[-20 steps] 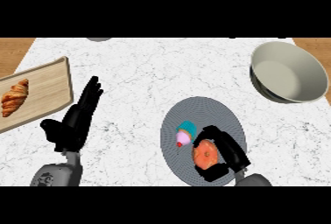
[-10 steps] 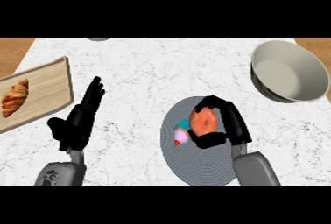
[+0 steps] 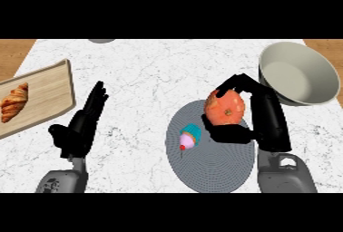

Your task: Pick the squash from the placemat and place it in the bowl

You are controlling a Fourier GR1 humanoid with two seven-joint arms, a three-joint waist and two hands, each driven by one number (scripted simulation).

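Observation:
An orange squash point(image 3: 226, 108) sits in my right hand point(image 3: 267, 118), whose fingers and thumb curl round it above the far edge of the round grey placemat point(image 3: 213, 161). The grey bowl point(image 3: 298, 72) stands at the back right, just beyond the held squash. My left hand point(image 3: 82, 124) rests open at the lower left, fingers pointing up, away from the placemat.
A small cupcake point(image 3: 189, 137) with teal and pink icing lies on the placemat, left of my right hand. A wooden tray point(image 3: 47, 90) holding a croissant point(image 3: 15, 102) lies at the left edge. A grey object point(image 3: 102, 41) peeks in at the counter's far edge.
My right hand has carried the squash away from me and to the right, from the placemat's middle toward the bowl. The left hand has hardly moved.

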